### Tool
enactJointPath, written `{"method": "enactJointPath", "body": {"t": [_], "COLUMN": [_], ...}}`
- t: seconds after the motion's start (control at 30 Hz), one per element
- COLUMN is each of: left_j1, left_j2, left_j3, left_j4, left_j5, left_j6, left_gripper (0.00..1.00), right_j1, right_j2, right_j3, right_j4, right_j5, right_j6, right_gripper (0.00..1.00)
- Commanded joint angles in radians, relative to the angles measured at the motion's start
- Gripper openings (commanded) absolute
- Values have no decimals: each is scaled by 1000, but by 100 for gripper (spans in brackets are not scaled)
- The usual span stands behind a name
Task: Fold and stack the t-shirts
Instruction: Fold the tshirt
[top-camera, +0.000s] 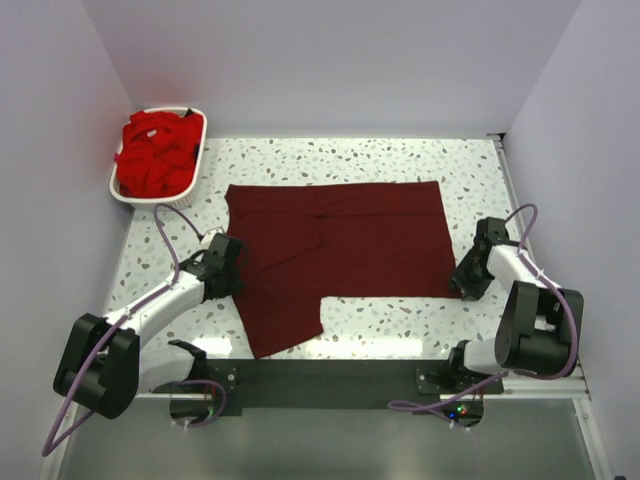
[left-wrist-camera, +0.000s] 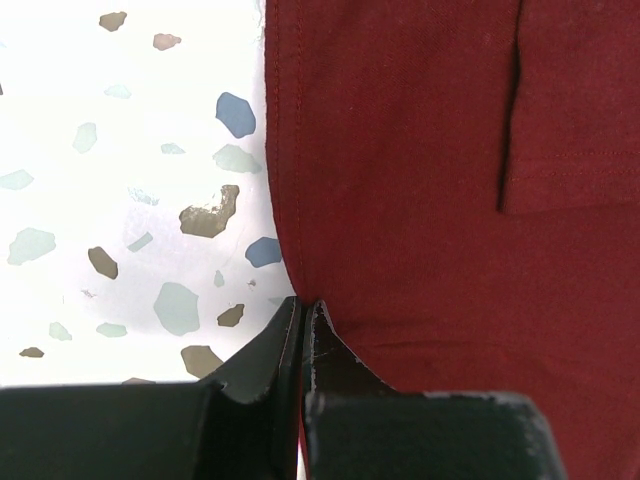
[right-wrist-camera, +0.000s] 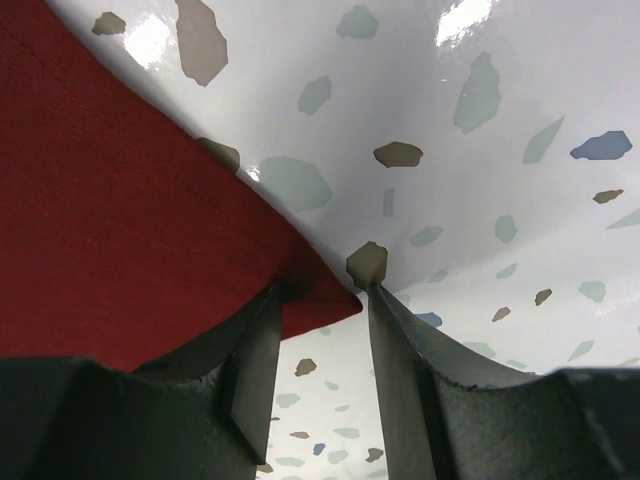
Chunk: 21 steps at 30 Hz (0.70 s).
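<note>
1. Top: maroon t-shirt (top-camera: 340, 235) lies flat mid-surface (top-camera: 400, 325). Red t-shirts (top-camera: 155, 150) are piled in the white basket (top-camera: 190, 195), far left corner.
2. Left wrist: left gripper (left-wrist-camera: 303, 305) is pressed together, pinching the maroon t-shirt's edge.
3. Right wrist: right gripper (right-wrist-camera: 323, 290) is spread, with a corner of the maroon t-shirt between its fingers.

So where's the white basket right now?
Top view: the white basket sits in the far left corner of the table, full of red t-shirts, just left of the maroon t-shirt.

The table (top-camera: 400, 160) is viewed steeply from 6 o'clock; the maroon t-shirt (top-camera: 340, 240) is shared with close downward wrist views at 9 and 4 o'clock.
</note>
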<state>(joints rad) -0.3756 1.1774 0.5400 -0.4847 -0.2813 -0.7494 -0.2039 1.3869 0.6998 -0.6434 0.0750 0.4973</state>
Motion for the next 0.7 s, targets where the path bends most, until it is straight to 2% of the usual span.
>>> {"method": "enactJointPath", "body": {"t": [0.0, 0.2, 0.23, 0.33, 0.47, 0.67], "left_j1": [-2, -2, 0, 0, 1, 17], "left_j2": [-22, -35, -35, -50, -84, -84], "left_j3": [-3, -3, 1, 15, 38, 132], "left_j4": [9, 0, -6, -40, -93, -152], "left_j5": [-22, -27, -25, -27, -10, 4], "left_j6": [-13, -15, -15, -22, -25, 7], "left_gripper": [0, 0, 0, 0, 0, 0], "right_j1": [-2, -3, -3, -3, -3, -3], "right_j2": [23, 41, 43, 21, -37, -54], "right_j3": [4, 18, 24, 41, 66, 188], "right_j4": [7, -2, -22, -73, -124, -191], "right_j5": [-21, 0, 20, 45, 31, 46], "right_j6": [11, 11, 1, -12, -8, -35], "right_gripper": [42, 24, 15, 2, 0, 0]}}
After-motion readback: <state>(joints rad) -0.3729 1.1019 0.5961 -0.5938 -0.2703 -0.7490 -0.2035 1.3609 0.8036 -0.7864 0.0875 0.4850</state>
